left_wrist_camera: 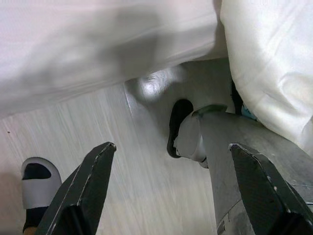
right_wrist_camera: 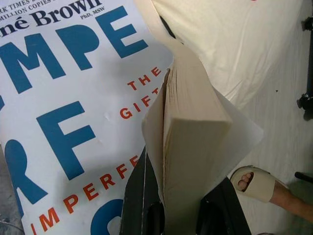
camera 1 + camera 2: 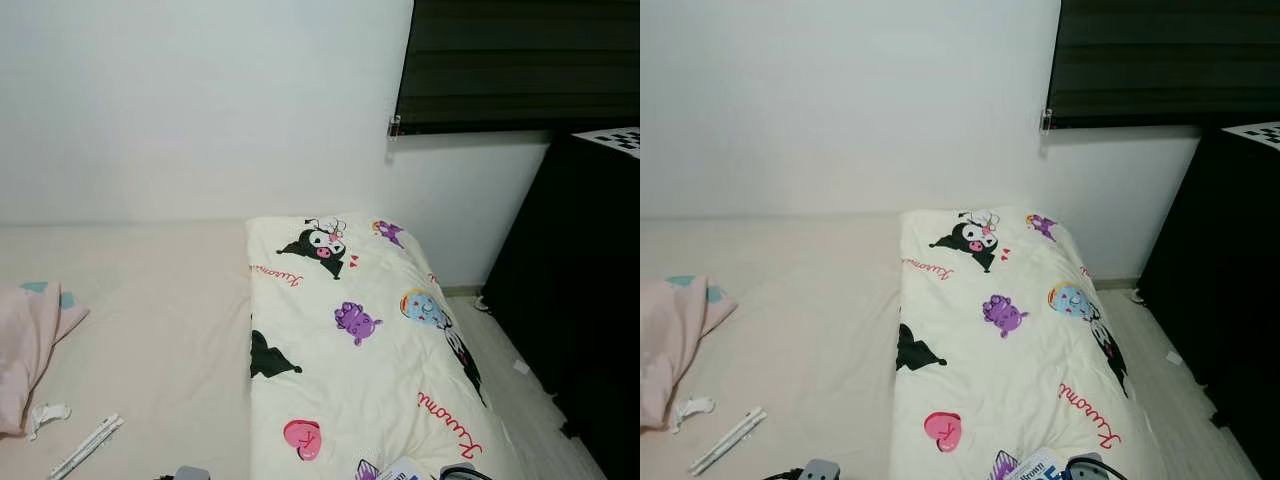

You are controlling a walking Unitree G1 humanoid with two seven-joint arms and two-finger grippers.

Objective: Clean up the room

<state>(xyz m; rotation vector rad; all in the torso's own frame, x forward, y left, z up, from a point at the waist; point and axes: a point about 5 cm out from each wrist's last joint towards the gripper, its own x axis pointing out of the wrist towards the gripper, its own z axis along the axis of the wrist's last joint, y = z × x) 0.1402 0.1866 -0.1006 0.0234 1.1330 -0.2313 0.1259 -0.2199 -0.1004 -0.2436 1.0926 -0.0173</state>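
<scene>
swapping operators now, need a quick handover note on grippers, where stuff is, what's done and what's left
Right gripper: shut on a book, held by its page edge beside the bed; the cover also peeks in at the head view's bottom edge.
Left gripper: open, holding nothing, pointing down at the floor by the bed edge.
Bed: cartoon quilt spread on the right half; pink cloth, a small white scrap and a white strip lie on the left.
Done: book picked up.
Left: put the book away, clear the loose bits.
A person's sandalled foot is close by.
</scene>
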